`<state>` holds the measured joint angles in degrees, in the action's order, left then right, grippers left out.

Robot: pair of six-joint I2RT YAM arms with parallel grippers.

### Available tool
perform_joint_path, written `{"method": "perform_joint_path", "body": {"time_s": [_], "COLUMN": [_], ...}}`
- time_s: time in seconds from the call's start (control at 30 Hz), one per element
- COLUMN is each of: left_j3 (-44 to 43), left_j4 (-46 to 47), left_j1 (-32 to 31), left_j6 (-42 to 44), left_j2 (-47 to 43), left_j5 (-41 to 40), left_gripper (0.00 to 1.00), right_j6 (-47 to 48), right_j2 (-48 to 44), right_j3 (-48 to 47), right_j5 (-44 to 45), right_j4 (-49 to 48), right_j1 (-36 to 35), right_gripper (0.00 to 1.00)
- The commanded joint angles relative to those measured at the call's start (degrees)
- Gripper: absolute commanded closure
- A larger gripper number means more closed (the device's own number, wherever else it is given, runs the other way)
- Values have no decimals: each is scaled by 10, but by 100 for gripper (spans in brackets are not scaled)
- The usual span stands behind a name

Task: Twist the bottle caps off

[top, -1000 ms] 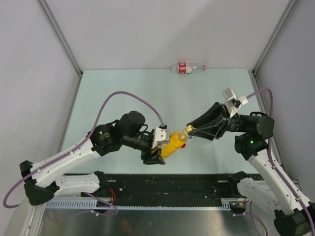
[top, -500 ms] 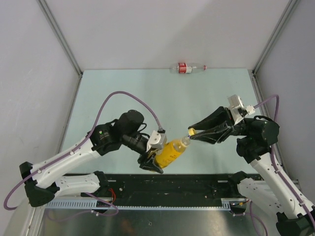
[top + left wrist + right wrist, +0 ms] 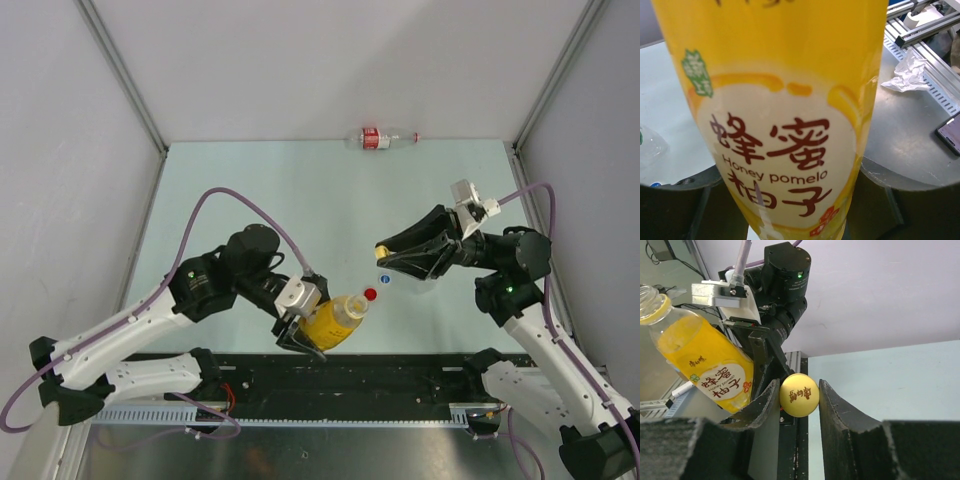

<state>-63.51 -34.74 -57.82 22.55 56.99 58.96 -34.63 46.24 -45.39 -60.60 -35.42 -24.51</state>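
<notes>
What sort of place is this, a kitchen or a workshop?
Probably a robot test booth: a left arm and right arm bolted at a table edge, plain grey walls around it, and a yellow bottle as practice prop.

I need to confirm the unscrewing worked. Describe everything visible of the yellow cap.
The yellow cap is small, round, glossy plastic, with dark red characters on its top, facing the right wrist camera. It is off the yellow bottle, clear of its open neck, pinched at the rim by the right gripper.

The right claw (image 3: 382, 253) has pulled the yellow cap (image 3: 799, 395) off the yellow bottle (image 3: 330, 320), which the left claw (image 3: 303, 330) drew back.
</notes>
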Motion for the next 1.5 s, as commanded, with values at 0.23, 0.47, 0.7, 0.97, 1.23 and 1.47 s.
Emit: {"method": "perform_joint_path", "body": {"time_s": [0.23, 0.47, 0.7, 0.97, 1.23, 1.47], "left_j3": [-18, -23, -12, -7, -5, -2], "left_j4": [20, 26, 53, 65, 69, 71], "left_j1": [3, 2, 3, 3, 6, 7], "left_j6": [-1, -18, -56, -84, -93, -92], "left_j2": [13, 19, 26, 49, 53, 50], "left_j5": [-110, -235, -375, -512, -541, -539], "left_gripper": [100, 100, 100, 100, 100, 100], "right_j6": [90, 150, 195, 235, 242, 241], "right_j2": [20, 63, 115, 191, 246, 258], "right_j3": [-4, -4, -4, -4, -4, -4], "right_j5": [86, 179, 270, 358, 449, 446], "right_j4": [128, 227, 302, 344, 388, 385], "right_j1": [-13, -21, -37, -84, -94, -94], "right_gripper": [97, 98, 100, 99, 84, 57]}}
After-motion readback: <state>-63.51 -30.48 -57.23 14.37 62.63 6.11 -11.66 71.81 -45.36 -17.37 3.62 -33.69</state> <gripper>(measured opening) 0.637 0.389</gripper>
